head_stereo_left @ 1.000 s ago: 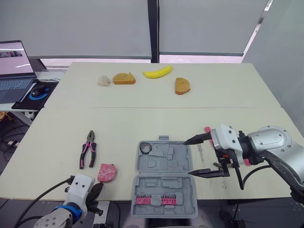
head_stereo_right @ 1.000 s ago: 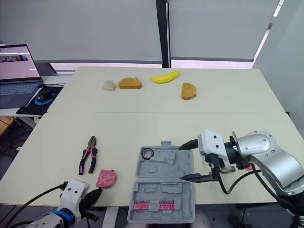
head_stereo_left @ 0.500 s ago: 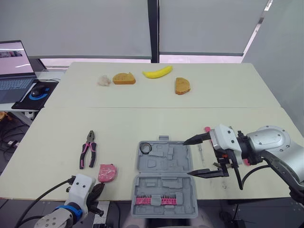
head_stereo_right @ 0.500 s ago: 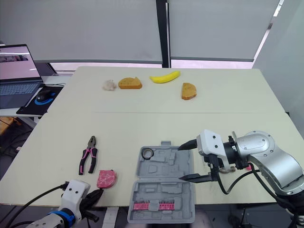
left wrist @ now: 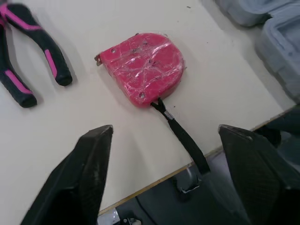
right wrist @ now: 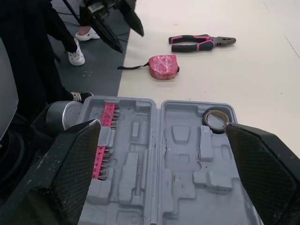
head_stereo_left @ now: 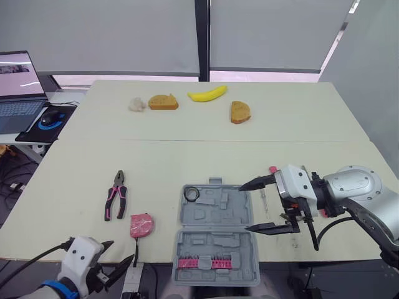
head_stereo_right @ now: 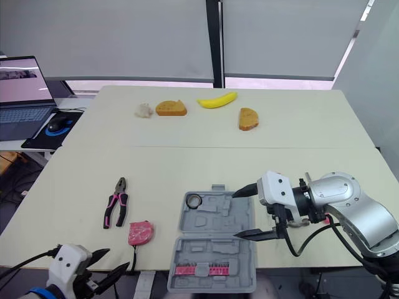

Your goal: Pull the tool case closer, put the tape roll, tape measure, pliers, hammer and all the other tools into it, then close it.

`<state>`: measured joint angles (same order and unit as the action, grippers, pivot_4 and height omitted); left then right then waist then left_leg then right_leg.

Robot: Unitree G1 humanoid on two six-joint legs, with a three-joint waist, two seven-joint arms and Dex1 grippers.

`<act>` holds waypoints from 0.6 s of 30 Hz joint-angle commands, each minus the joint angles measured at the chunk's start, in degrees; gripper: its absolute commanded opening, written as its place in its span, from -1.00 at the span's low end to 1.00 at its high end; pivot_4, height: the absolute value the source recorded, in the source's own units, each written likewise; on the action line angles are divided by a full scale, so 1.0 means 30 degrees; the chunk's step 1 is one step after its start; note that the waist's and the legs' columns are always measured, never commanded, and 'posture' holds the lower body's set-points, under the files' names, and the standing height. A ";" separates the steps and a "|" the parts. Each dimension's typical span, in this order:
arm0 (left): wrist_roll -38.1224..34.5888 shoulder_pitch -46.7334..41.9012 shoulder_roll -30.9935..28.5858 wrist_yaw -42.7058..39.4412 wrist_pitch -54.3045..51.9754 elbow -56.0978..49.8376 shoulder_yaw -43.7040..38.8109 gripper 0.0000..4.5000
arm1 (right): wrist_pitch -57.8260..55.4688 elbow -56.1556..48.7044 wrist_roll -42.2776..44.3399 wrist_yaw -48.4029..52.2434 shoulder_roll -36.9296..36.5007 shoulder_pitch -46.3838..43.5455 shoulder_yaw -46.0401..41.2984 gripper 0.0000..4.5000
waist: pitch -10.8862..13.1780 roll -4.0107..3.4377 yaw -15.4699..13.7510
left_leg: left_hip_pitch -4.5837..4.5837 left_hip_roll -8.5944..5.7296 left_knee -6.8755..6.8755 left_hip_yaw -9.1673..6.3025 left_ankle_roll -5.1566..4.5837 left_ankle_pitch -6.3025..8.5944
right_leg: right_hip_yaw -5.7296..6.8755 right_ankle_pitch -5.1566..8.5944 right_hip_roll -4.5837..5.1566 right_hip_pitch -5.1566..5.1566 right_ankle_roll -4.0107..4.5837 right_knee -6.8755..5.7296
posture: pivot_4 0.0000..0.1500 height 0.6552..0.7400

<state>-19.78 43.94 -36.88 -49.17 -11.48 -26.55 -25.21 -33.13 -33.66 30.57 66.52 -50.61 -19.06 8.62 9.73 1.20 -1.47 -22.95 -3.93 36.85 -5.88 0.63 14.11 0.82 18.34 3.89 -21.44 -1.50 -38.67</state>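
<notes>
Left eye view, across a pale desk [head_stereo_left: 187, 156]: grey tool case [head_stereo_left: 215, 215] lying open at the near edge, black tape roll [head_stereo_left: 191, 194] already seated in the far-left corner of its far half. Left of the case, on bare desk, pink-and-black pliers [head_stereo_left: 115, 195]. Nearer the edge, between pliers and case, the pink tape measure [head_stereo_left: 141, 225], its black strap [left wrist: 180, 136] dangling over the desk's edge. Spread wide and empty, the right claw [head_stereo_left: 247, 208], fingers reaching in over the case's right side. Likewise released and gripping nothing, the left claw [left wrist: 166, 130], hanging just off the near edge by that strap. Just beside the case's right edge, a thin tool [head_stereo_left: 264, 202]. At the far side, a banana [head_stereo_left: 207, 94] and a slice of bread [head_stereo_left: 163, 102].
</notes>
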 commanded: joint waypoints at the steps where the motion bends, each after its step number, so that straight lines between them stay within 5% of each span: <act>1: -0.0019 -0.1517 -0.2706 -0.4108 0.3366 0.3523 -0.0896 0.99 | -0.0284 -0.0861 0.0616 -0.0324 0.0344 -0.0600 -0.0161 1.00 | 0.0033 -0.0059 -0.0024 | 0.0004 0.0000 -0.0002 -0.0001 0.0000 -0.0001 | 0.0000 0.0001 0.0000 0.0004 0.0004 0.0002 | 1.00 1.00; 7: 0.0880 -0.7777 -0.6199 -0.8360 0.6746 1.0895 0.1557 0.99 | -0.1420 -0.1677 0.0677 -0.1253 0.0936 -0.1483 0.0483 1.00 | 0.0055 -0.0090 0.0055 | -0.0004 0.0004 -0.0007 -0.0013 -0.0002 -0.0001 | 0.0016 -0.0033 -0.0006 -0.0008 -0.0026 -0.0003 | 1.00 1.00; 12: 0.2388 -1.2894 -0.6224 -1.0150 0.8893 1.5615 0.4678 0.99 | -0.1909 -0.2175 0.0454 -0.2085 0.1419 -0.1595 0.1102 1.00 | 0.0056 -0.0058 0.0195 | -0.0022 -0.0005 -0.0040 0.0023 -0.0026 0.0038 | -0.0020 -0.0064 -0.0002 -0.0051 -0.0072 0.0025 | 1.00 1.00; 18: 0.2869 -1.5039 -0.5981 -1.1514 1.1055 1.8232 0.6497 0.99 | -0.2199 -0.2688 0.0360 -0.2707 0.1306 -0.1118 0.1263 1.00 | 0.0061 -0.0049 0.0572 | -0.0063 -0.0008 -0.0052 0.0033 -0.0020 0.0037 | -0.0028 -0.0063 -0.0003 -0.0028 -0.0069 -0.0008 | 1.00 1.00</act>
<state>-11.27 -0.34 -54.66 -82.50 20.05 26.18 -5.80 -39.66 -39.54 31.47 59.02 -46.45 -22.77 12.79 9.91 1.05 0.24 -23.14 -3.95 36.70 -5.79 0.57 14.22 0.74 18.15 3.88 -21.54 -1.70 -38.73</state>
